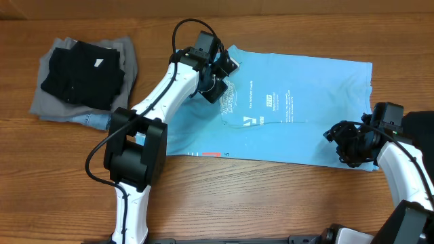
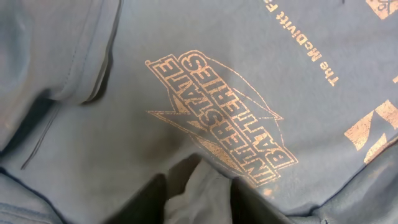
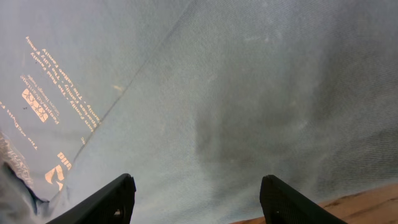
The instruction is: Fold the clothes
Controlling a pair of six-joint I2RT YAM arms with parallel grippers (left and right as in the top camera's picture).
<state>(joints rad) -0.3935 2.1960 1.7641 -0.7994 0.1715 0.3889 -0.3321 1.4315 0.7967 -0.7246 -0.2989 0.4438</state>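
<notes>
Right gripper point(image 3: 196, 190), part open and empty, hovers over the near edge of a sky-blue fabric shirt point(image 1: 319, 129) spread on the wooden table point(image 1: 271, 196). The left gripper point(image 2: 198, 186), part open, straddles a cloth ridge beside the "INTERSTATE BATTERIES" logo point(image 2: 217, 112). Folded black and grey garments point(image 1: 81, 74) lie beyond.

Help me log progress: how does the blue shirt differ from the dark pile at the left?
The blue shirt lies spread wide; the dark pile sits folded and stacked. The shirt is sky-blue with lettering; the pile is black over grey. Both rest on the table.
</notes>
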